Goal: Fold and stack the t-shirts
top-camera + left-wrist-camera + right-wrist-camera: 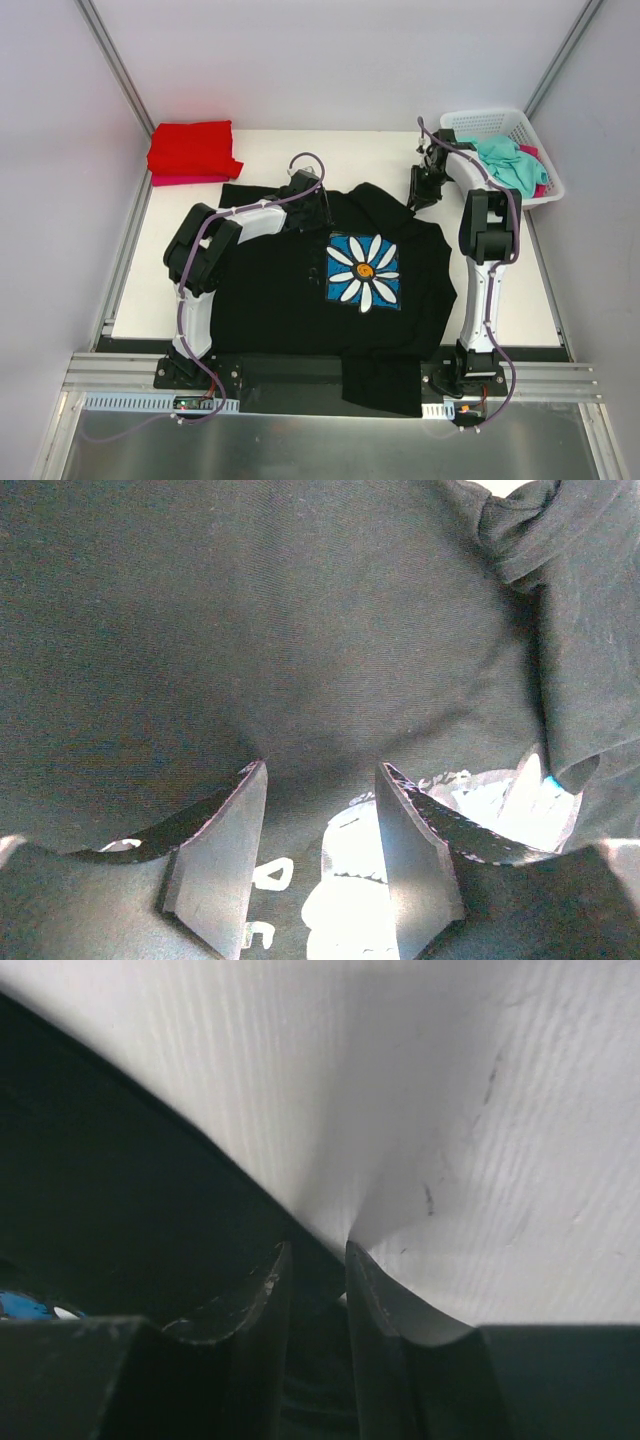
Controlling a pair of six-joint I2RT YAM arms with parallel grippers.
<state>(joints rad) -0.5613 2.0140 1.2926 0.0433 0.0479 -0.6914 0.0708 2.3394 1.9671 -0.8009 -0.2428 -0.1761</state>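
Left arm (205,250) bent low, jaws half-open; right arm (485,230) outstretched, jaws slightly open at black t-shirt (280,300).

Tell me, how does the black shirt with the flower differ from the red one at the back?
The black t-shirt lies spread open mid-table; the red t-shirt is folded small in the far left corner. Black carries a daisy print; red is plain. Both lie on the table, outside the basket.

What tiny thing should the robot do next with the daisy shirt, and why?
Probably close the right hand on the black daisy t-shirt: that hand's fingers stand open at the cloth's far right edge. The left hand sits over the shirt, so both could then fold it.
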